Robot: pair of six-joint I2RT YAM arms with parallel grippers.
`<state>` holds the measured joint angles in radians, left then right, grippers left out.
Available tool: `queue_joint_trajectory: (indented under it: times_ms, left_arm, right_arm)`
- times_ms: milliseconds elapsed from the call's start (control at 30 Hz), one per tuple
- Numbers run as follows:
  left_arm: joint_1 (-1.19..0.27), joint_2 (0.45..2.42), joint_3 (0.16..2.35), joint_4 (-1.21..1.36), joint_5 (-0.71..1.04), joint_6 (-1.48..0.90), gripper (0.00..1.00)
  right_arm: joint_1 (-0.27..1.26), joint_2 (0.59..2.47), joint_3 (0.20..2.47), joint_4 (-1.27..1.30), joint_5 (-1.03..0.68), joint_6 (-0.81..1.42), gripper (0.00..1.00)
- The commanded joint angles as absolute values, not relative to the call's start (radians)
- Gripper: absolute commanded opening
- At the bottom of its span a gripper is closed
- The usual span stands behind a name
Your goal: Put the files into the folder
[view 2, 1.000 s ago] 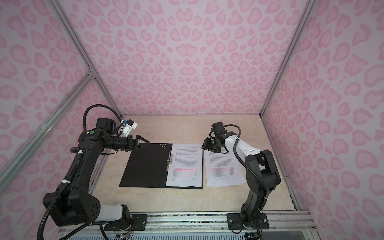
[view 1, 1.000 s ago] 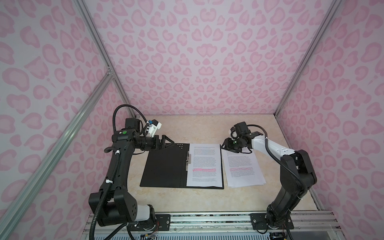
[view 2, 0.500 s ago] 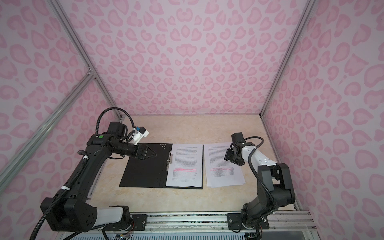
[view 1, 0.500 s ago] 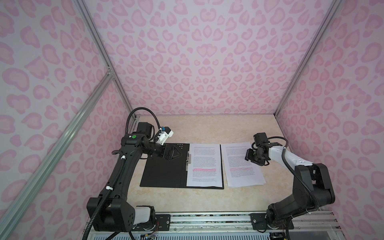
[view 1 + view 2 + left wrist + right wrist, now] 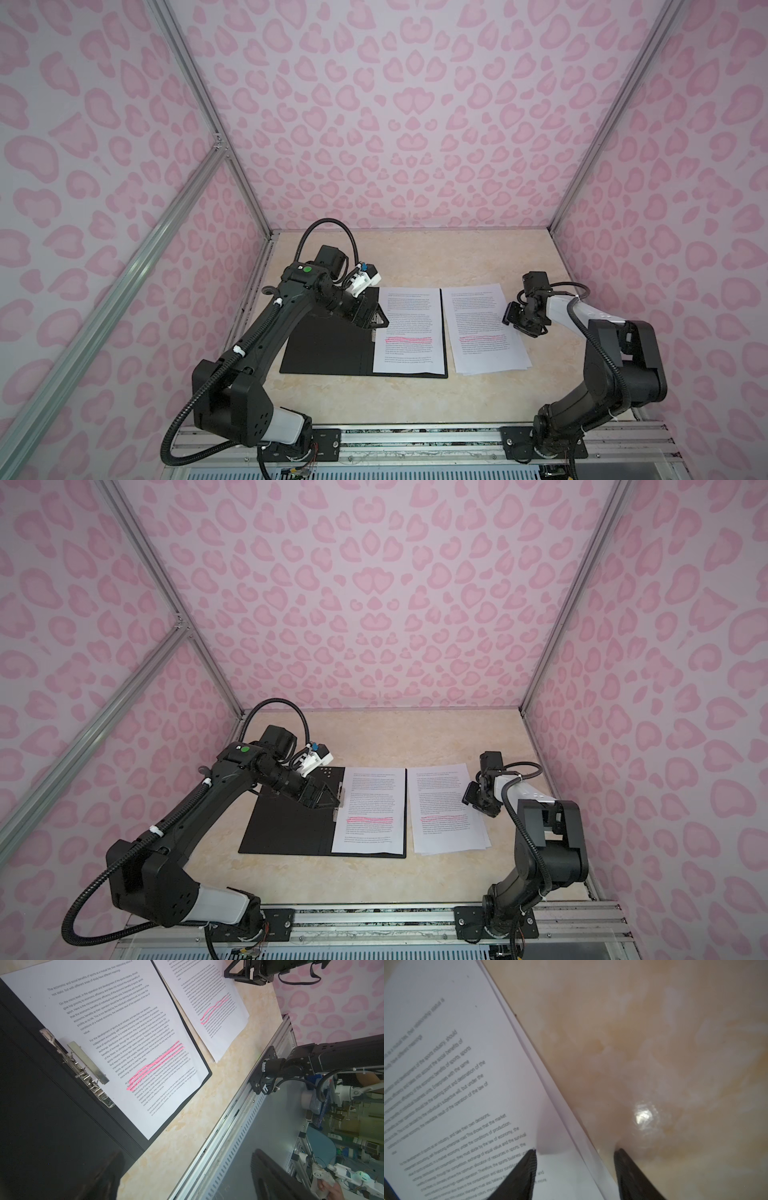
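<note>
The files (image 5: 486, 328) lie stacked loose on the table (image 5: 415, 399), just right of the open folder (image 5: 328, 353) at the centre of both top views. One more sheet (image 5: 409, 328) lies on the folder's black right half. Only your left wrist view shows the metal spine clip (image 5: 87, 1064) plainly, its flat bar over that sheet's inner edge. Your left pincer (image 5: 374, 322) hangs above the clip with its jaws wide apart, holding nothing. The top views put your right pincer (image 5: 515, 322) at the stack's right edge but hide its jaws. The right wrist view shows them apart. One finger (image 5: 529, 1159) is on the top sheet and the other (image 5: 623, 1157) on bare table. The stack's edge runs between them, and the paper lies flat beside the first finger.
</note>
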<state>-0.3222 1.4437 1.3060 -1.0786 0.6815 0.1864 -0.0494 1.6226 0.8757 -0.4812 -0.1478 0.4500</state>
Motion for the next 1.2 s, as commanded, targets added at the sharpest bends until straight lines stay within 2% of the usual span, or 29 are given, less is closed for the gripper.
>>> queue_joint_trajectory:
  times_ms: [0, 100, 367, 433, 533, 667, 767, 833, 1167]
  left_arm:
    - [-0.33, 1.445, 1.306, -1.078, 0.672, 0.191, 0.98]
    - [-0.331, 1.442, 1.299, -1.077, 0.67, 0.195, 0.98]
    - [-0.334, 1.448, 1.3, -1.071, 0.679, 0.185, 0.98]
    - [-0.336, 1.446, 1.302, -1.071, 0.674, 0.184, 0.98]
    - [-0.339, 1.443, 1.301, -1.072, 0.668, 0.186, 0.98]
    - [-0.363, 1.471, 1.321, -1.072, 0.651, 0.186, 0.98]
    - [-0.408, 1.519, 1.364, -1.068, 0.63, 0.172, 0.98]
    - [-0.45, 1.566, 1.403, -1.059, 0.618, 0.149, 0.98]
    - [-0.719, 1.836, 1.571, -0.992, 0.601, 0.014, 0.99]
  right_arm:
    - [-0.059, 1.651, 0.862, -0.485, -0.152, 0.42, 0.61]
    - [-0.063, 1.665, 0.86, -0.491, -0.135, 0.407, 0.59]
    - [-0.069, 1.715, 0.867, -0.495, -0.119, 0.388, 0.38]
    - [-0.078, 1.713, 0.857, -0.484, -0.123, 0.388, 0.3]
    - [-0.103, 1.702, 0.841, -0.47, -0.157, 0.382, 0.09]
    - [-0.132, 1.667, 0.824, -0.471, -0.198, 0.379, 0.13]
    - [-0.154, 1.619, 0.809, -0.469, -0.235, 0.388, 0.3]
    - [-0.164, 1.589, 0.798, -0.469, -0.274, 0.393, 0.36]
    - [-0.165, 1.42, 0.722, -0.518, -0.395, 0.417, 0.41]
